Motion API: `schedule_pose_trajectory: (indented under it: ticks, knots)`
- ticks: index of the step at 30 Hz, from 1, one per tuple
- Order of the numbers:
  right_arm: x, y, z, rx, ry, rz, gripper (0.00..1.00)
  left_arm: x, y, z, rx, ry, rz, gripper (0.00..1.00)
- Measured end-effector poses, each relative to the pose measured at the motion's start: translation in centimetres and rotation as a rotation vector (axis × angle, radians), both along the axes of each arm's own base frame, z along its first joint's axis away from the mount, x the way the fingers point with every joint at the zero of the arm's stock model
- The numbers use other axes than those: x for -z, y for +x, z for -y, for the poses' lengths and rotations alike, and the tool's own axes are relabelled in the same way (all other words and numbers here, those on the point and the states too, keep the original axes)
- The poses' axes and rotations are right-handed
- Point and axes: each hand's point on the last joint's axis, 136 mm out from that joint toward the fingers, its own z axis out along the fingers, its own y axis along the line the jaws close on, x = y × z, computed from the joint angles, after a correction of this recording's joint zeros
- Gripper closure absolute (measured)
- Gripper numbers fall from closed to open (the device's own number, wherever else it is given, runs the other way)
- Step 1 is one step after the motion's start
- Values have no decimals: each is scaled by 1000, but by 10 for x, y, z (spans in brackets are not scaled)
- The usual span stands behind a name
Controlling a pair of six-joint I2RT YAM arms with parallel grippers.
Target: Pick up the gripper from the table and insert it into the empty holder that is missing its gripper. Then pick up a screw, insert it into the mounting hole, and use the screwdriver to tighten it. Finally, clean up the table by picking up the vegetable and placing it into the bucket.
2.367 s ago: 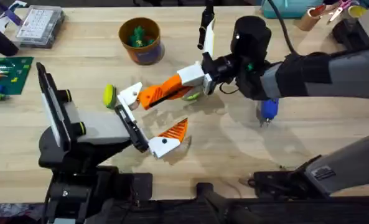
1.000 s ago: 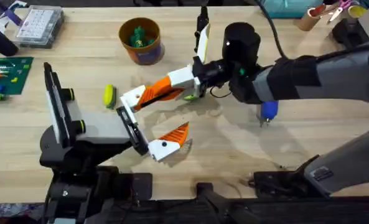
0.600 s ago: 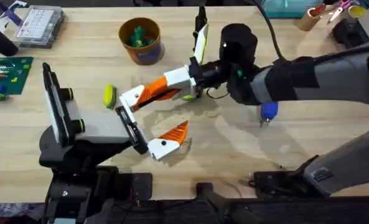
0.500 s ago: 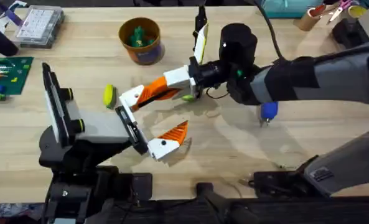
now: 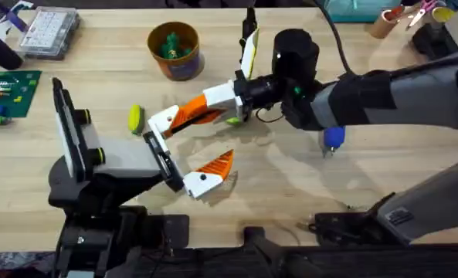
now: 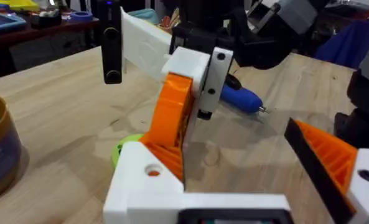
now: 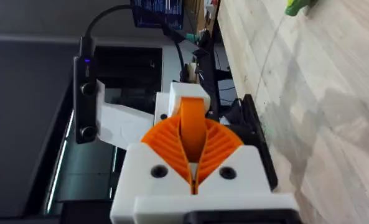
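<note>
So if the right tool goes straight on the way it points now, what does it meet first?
Most likely the holder. The right tool points left across the table and carries the gripper, whose white base already sits at that white bracket, so the carried part would press into it first. Whether they touch yet is unclear.

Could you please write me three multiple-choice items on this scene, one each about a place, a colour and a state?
1. Where is the blue-handled screwdriver?
A. in the bucket
B. on the table under the right arm
C. on the green board

2. What colour is the bucket's lower band?
A. bluish-purple
B. red
C. white

3. How is the gripper held?
A. lying free on the table
B. standing in the bucket
C. by its orange part in the right gripper, its white base at the holder

Key: 1 B, it lies on the wood beside the right arm's shadow. 2 A, the band shows below the orange-tan rim. 3 C, the orange fingers are shut on the orange part.
</note>
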Motion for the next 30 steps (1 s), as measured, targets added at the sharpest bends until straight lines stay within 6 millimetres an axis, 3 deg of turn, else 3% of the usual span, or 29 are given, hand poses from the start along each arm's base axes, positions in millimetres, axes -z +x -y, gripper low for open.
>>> schedule_pose_trajectory:
  ticks: [2, 10, 20, 30]
  knots:
    - [0, 0, 0, 0, 0, 0, 985, 0, 0, 0, 0, 0, 0, 16]
    - [3, 1, -5, 24, -10, 2, 751, 0, -3, 2, 19, 1, 5, 16]
    - [5, 3, -6, 29, -13, 0, 717, 0, -3, 2, 18, 1, 3, 16]
    - [6, 3, -6, 33, -17, -5, 612, -1, -3, 2, 19, 4, 13, 16]
